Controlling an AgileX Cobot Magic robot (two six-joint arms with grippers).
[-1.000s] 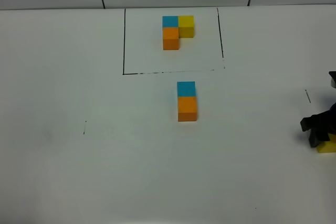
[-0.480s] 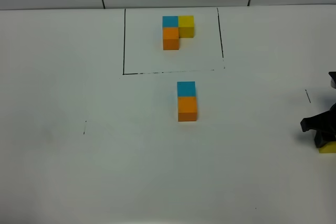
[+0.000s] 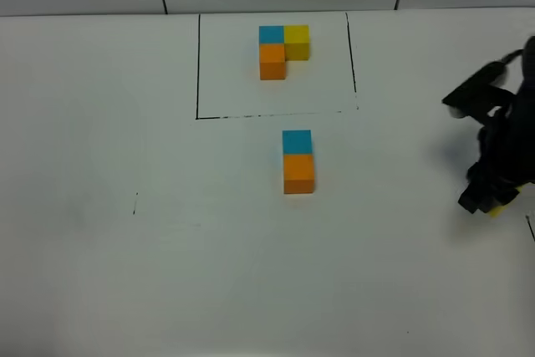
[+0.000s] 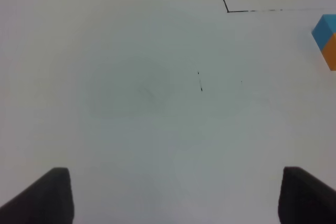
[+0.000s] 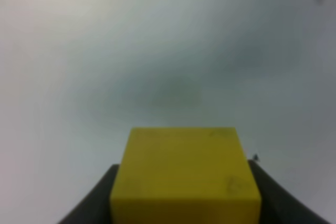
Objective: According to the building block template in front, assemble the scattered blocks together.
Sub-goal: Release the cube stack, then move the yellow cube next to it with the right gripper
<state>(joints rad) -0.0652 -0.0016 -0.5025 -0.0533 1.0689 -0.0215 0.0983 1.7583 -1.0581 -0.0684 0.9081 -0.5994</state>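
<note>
A second ago the right pincer (image 3: 491, 198) sat low at the right edge of the white tabletop (image 3: 125, 273), astride the small plain yellow cube (image 5: 185, 174). It has since clamped shut on that cube and risen off the table, shifting a little leftward and toward the far side. In the high view only a yellow sliver shows under the dark fingers. The wrist view shows the cube seated squarely between them, with bare table below. So the pick looks done, and I judge that the carry to the build is the step now in hand. The building block template (image 3: 282, 46), an L of blue, yellow and orange cubes inside a thin black drawn rectangle (image 3: 198, 64), lies at the far middle. Just nearer than its frame, the loose small blue cube (image 3: 297, 141) touches the loose small orange cube (image 3: 298, 171), blue on the far side. In the template the yellow sits right of the blue, so the held cube probably belongs against the right face of the loose blue one, well left of where it hangs now. The left pincer (image 4: 173, 203) has its fingers well apart over bare table on the left, holding and touching nothing.
</note>
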